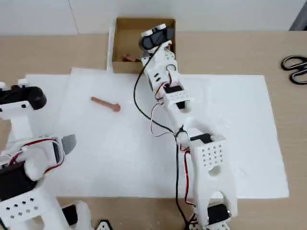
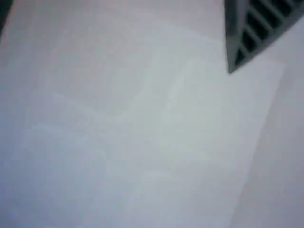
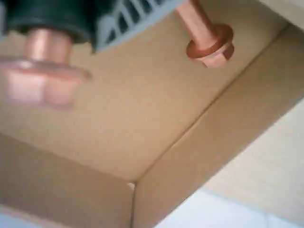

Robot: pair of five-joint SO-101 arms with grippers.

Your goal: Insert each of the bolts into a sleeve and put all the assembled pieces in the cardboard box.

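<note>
Clamping an assembled piece [image 3: 42, 80] between the right gripper's [image 1: 154, 39] fingers [image 3: 124, 19], closed narrowly on its dark sleeve, with the copper flanged head jutting clear of the grip. Held within the walls of the cardboard box [image 3: 156, 118], over its floor and near one inner corner. Lying inside the same box, apart from the held one, a second copper bolt [image 3: 209, 45]. Lying flat on the white foam sheet [image 1: 230, 120], well apart from the box, a loose bolt [image 1: 105, 104]. Hanging low over the sheet's near-left part, the left gripper [image 1: 67, 143]; opening not determinable. Recorded at far right on the bare table [image 1: 48, 48]: scissors [image 1: 295, 68].
</note>
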